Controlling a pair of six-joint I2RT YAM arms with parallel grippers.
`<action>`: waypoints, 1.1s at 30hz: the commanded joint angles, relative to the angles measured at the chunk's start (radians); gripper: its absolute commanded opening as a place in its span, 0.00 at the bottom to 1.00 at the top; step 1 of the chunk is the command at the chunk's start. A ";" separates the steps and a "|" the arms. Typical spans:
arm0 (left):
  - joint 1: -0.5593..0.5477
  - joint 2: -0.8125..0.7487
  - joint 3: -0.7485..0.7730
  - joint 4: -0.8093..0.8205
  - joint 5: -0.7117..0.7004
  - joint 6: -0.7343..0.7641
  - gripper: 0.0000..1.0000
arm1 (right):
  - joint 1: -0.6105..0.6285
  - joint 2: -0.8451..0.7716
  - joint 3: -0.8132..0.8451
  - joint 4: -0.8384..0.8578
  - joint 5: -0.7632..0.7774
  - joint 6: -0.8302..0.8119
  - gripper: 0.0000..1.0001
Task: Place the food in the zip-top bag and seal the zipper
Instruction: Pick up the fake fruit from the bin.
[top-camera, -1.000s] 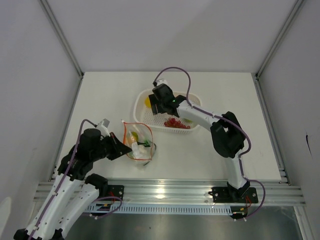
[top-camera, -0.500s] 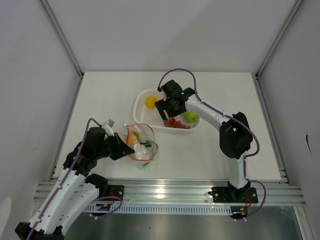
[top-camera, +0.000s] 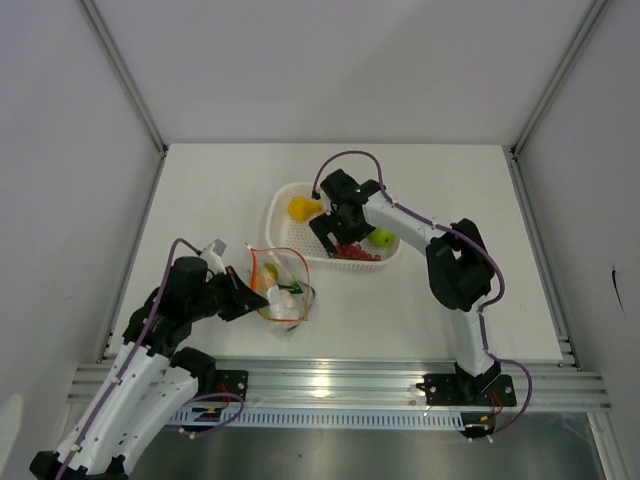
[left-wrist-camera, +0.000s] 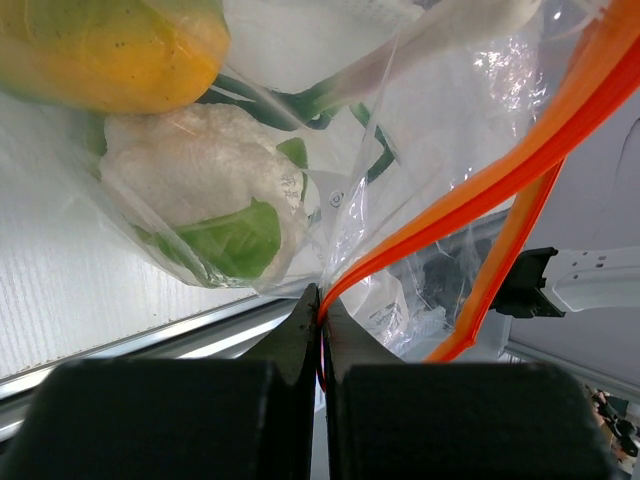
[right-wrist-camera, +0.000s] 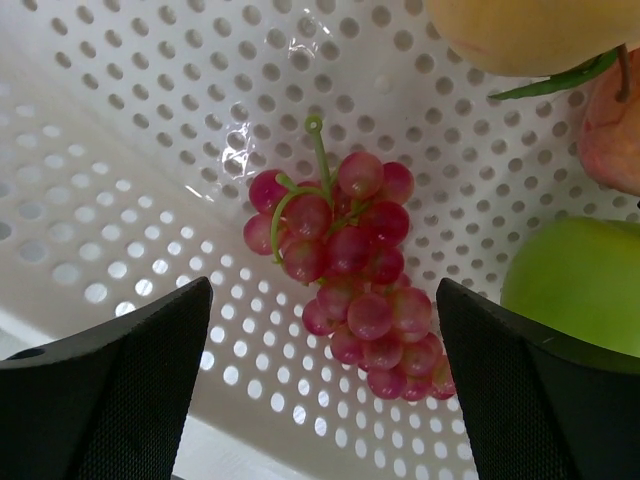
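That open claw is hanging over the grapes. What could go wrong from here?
The open right gripper straddles the grapes in the basket, but the green apple sits close by one finger and might get nudged or caught. The left gripper pinches only the zipper edge of the floppy bag; that thin hold could slip, letting the mouth sag.

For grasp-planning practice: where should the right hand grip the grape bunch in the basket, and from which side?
Probably the wide middle of the grapes, from straight above, straddling the narrow width. The bunch lies flat on the basket floor. Its stem is too thin to hold, and the green apple sits close on one side.
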 joint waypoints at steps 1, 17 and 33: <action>0.002 -0.014 0.020 -0.012 0.010 0.014 0.01 | 0.006 0.017 0.020 0.020 -0.009 -0.005 0.95; 0.002 -0.009 0.036 -0.015 0.008 0.003 0.01 | 0.005 0.116 -0.003 0.117 0.158 0.041 0.83; 0.002 -0.021 0.039 -0.025 0.007 -0.004 0.01 | 0.006 -0.031 -0.095 0.226 0.280 0.089 0.18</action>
